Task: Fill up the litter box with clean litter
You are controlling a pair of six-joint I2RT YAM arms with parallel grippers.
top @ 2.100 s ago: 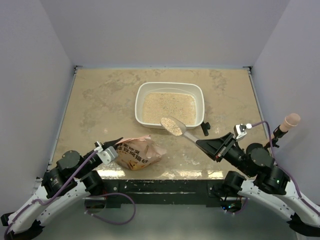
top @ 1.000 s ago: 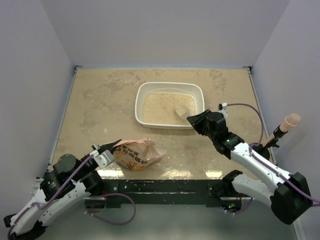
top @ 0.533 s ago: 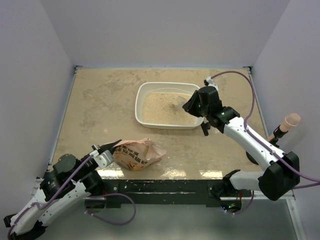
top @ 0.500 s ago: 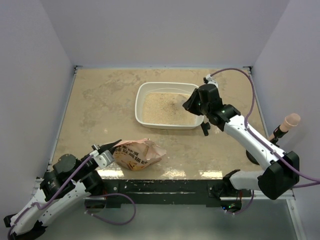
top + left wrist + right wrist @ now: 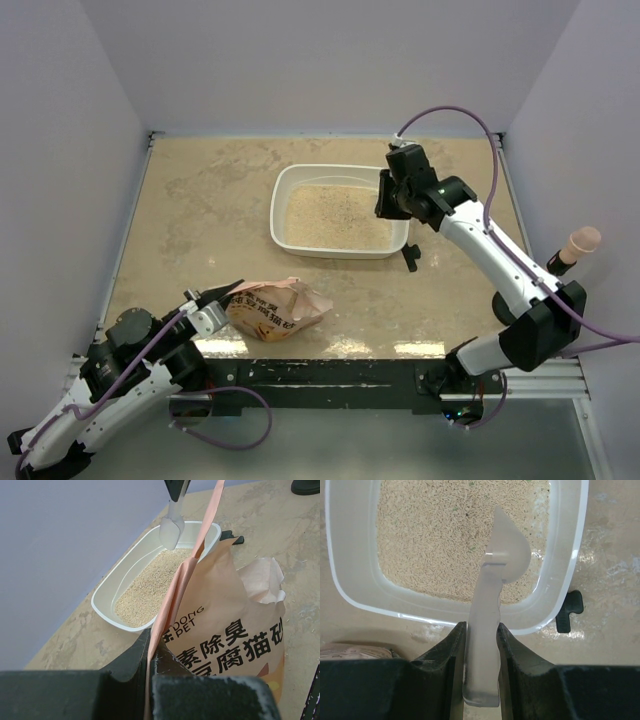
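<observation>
The white litter box (image 5: 283, 184) sits mid-table, holding pale beige clean litter (image 5: 335, 215); it also shows in the right wrist view (image 5: 565, 565) and the left wrist view (image 5: 107, 587). My right gripper (image 5: 481, 645) is shut on the handle of a translucent white scoop (image 5: 505, 550), held above the box's right side, bowl turned down and empty. In the top view the right gripper (image 5: 388, 195) hangs over the box's right rim. My left gripper (image 5: 150, 652) is shut on the top edge of the orange-pink bag (image 5: 225, 625), which stands upright on the table (image 5: 275, 305).
A small black piece (image 5: 409, 255) lies on the table just right of the box's near corner; it also shows in the right wrist view (image 5: 570, 610). A pink-tipped object (image 5: 578, 243) stands at the right edge. Grey walls enclose the table.
My right arm swung the scoop from near the table's front up over the box, and the litter in the scoop is gone. The left arm and bag stayed put.
</observation>
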